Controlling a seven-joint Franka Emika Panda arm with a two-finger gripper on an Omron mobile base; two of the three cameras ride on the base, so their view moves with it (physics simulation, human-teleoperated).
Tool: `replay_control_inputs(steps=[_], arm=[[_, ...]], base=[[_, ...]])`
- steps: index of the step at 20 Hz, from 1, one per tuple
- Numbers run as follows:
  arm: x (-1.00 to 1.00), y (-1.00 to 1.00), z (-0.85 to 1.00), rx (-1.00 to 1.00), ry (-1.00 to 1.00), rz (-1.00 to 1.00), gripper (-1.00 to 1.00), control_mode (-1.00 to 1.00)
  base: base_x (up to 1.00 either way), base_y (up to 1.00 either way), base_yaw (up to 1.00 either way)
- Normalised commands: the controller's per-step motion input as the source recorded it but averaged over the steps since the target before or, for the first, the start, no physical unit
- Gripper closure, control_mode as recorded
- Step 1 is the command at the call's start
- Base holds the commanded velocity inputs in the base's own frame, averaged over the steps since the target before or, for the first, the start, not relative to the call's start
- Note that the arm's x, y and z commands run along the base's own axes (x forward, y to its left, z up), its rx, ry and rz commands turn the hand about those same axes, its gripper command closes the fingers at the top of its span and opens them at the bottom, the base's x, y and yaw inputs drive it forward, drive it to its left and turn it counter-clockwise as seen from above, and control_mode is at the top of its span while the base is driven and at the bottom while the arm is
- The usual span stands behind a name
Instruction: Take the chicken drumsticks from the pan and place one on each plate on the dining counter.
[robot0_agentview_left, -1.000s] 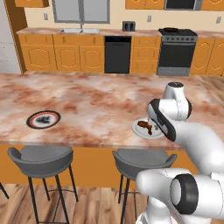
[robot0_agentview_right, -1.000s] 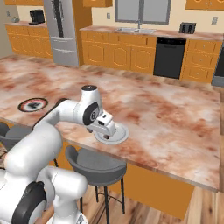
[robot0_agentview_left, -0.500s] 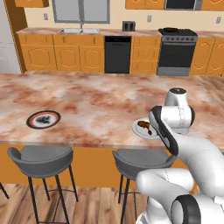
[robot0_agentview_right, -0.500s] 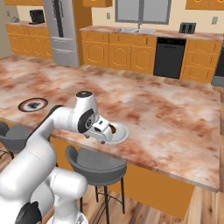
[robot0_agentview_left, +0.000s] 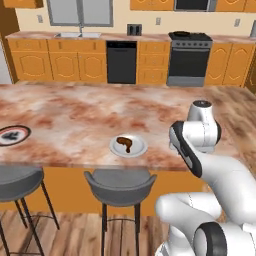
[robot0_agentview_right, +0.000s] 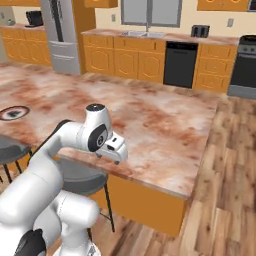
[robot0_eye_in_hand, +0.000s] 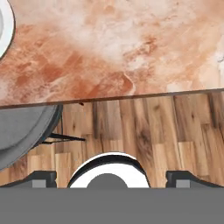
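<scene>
Drumstick (robot0_agentview_left: 123, 143) on white plate (robot0_agentview_left: 137, 149), beside the empty, spread hand (robot0_agentview_right: 111, 156).

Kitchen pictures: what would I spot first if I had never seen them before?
Probably the big white robot arm curling up at the near edge of the dining counter. Next, the brown chicken drumstick lying on the plain white plate near that edge, above a grey stool. Far off to the left sits a second plate with a dark rim.
</scene>
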Motion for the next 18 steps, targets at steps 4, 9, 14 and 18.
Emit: replay_control_inputs(steps=[4,9,14,18], arm=[[0.0,0.0,0.0,0.0,0.0,0.0,-1.0,1.0],[0.0,0.0,0.0,0.0,0.0,0.0,-1.0,1.0],[0.0,0.0,0.0,0.0,0.0,0.0,-1.0,1.0],[0.0,0.0,0.0,0.0,0.0,0.0,-1.0,1.0]], base=[[-0.04,-1.0,-0.05],[0.0,-1.0,-0.06],[0.0,-1.0,-0.06],[0.02,-1.0,-0.03]])
